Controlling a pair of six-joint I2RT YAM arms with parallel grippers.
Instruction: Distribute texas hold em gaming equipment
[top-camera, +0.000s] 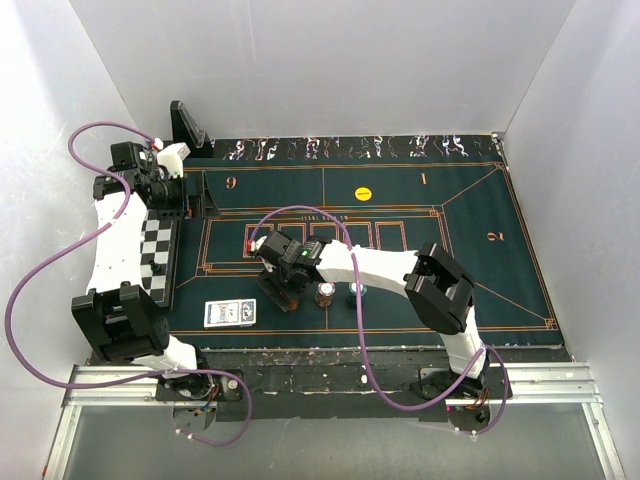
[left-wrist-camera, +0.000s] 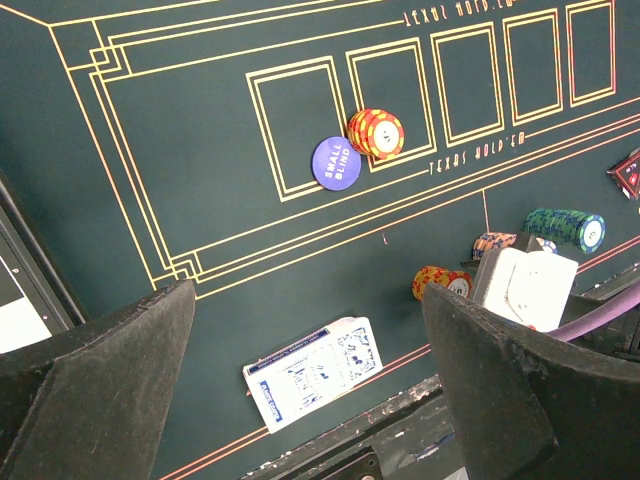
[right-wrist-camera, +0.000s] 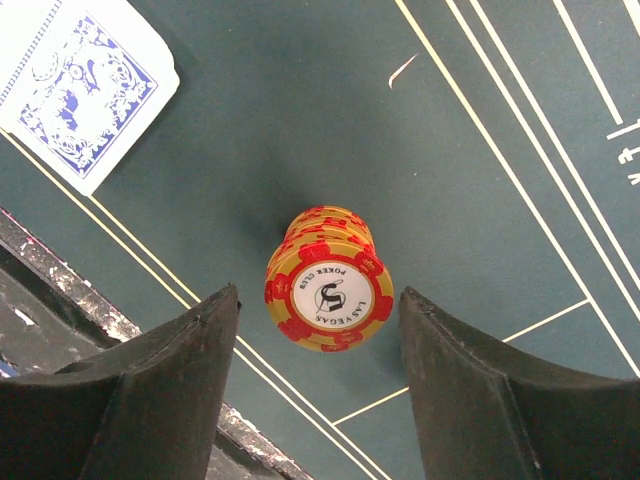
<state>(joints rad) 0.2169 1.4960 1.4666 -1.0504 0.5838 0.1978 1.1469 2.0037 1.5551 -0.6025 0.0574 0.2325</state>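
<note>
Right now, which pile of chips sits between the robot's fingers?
The yellow-and-red pile nearest the cards: it stands between the right gripper's open fingers, untouched. The green pile and the pile by the purple disc stand clear of any gripper.

The mat (right-wrist-camera: 300, 120) looks like matt, smooth cloth. The chip stack (right-wrist-camera: 328, 282) seems hard plastic, slightly shiny. The cards (right-wrist-camera: 80, 85) look like smooth coated paper. The fingers (right-wrist-camera: 150, 400) of the right tool (right-wrist-camera: 318, 297) are matt, a little rough.
</note>
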